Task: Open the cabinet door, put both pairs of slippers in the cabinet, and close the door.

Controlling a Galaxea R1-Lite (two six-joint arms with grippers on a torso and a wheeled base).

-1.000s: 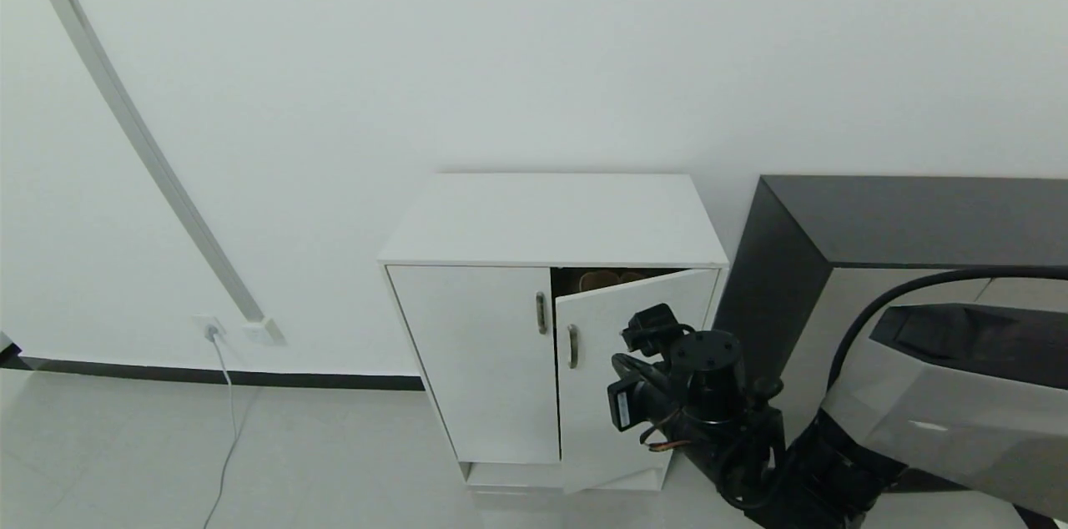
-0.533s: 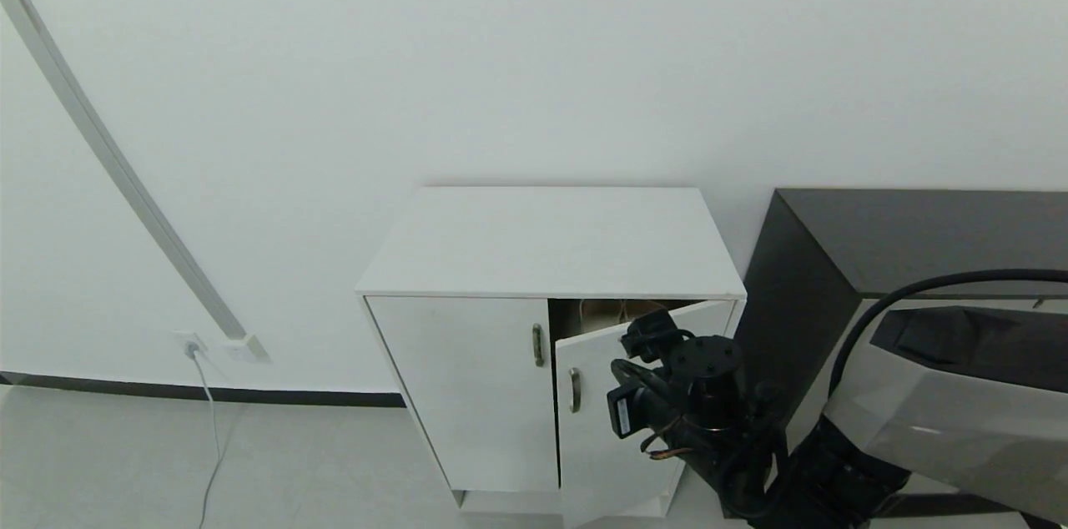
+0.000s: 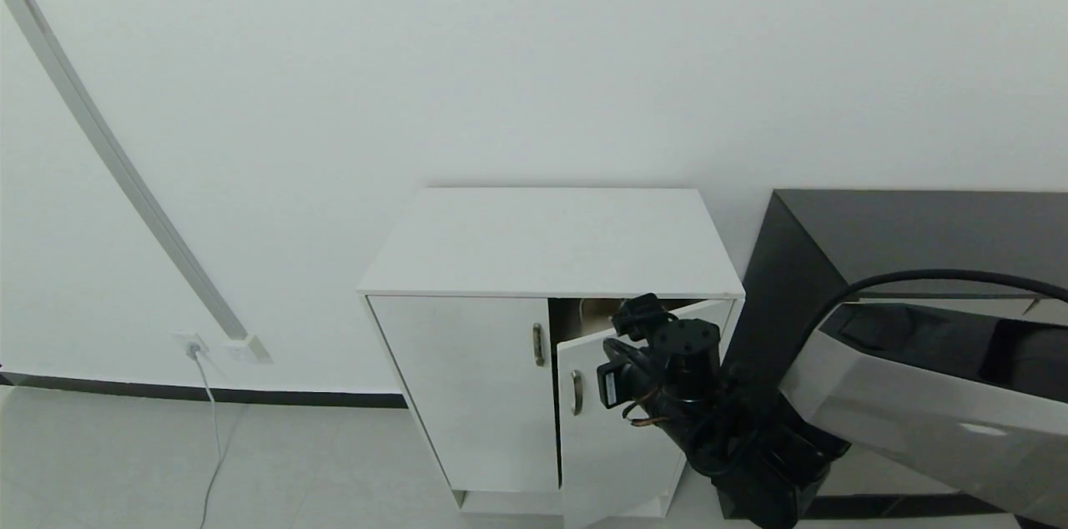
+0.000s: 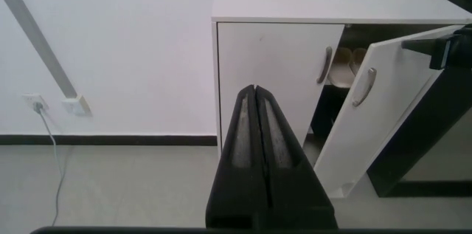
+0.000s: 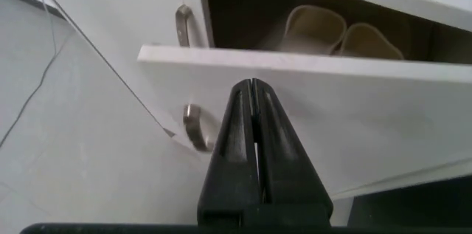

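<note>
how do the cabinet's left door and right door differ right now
The left door is shut flush with the cabinet; the right door stands ajar, swung outward. Through the right door's gap beige slippers show inside; the left door hides what lies behind it. The shut right gripper sits at the right door's top edge; nothing touches the left door. Both are white, with vertical metal handles by the centre seam.

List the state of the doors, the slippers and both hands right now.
Left door: shut.
Right door: ajar.
Slippers: one pair visible, inside the cabinet.
Left hand: shut, empty, back from the cabinet.
Right hand: shut, empty, at the right door's top edge.
</note>
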